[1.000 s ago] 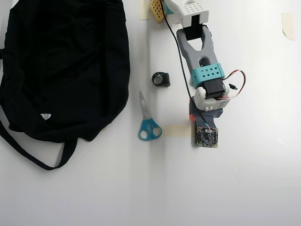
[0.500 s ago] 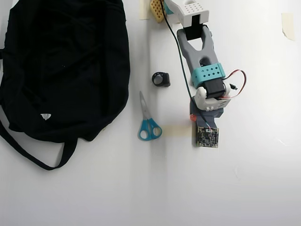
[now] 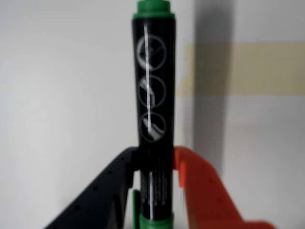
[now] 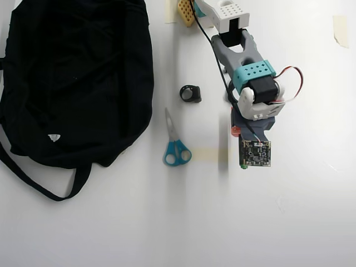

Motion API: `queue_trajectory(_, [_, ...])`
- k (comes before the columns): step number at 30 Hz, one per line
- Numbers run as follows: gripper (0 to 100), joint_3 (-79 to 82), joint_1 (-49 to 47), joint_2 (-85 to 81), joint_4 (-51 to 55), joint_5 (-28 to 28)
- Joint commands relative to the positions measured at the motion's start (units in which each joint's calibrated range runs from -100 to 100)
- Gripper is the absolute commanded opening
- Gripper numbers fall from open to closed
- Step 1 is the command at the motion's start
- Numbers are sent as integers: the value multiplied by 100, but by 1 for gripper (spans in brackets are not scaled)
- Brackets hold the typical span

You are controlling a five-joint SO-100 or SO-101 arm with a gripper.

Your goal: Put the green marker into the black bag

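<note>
1. The surface was plain white, with a strip of tan tape visible in the wrist view.
2. The black bag lay at the left of the overhead view, its strap trailing below it.
3. Blue-handled scissors and a small black ring-like object lay between bag and arm.
4. The jaws, one black and one orange, pinched the green marker by its dark barrel, well apart from the bag.

Your overhead camera looks straight down on the whole table from far up; your wrist camera sits close, facing the gripper. Both share the table beneath the arm.
</note>
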Motion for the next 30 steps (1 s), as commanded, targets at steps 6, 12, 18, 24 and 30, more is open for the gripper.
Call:
queue_trajectory(6, [2, -440, -78, -206, 223, 9])
queue_trajectory(12, [2, -288, -86, -563, 240, 45])
queue_trajectory(18, [2, 1465, -86, -1965, 240, 45])
queue_trajectory(24, [2, 2839, -63, -3069, 240, 30])
queue_trajectory(30, [2, 4007, -26, -3990, 240, 35])
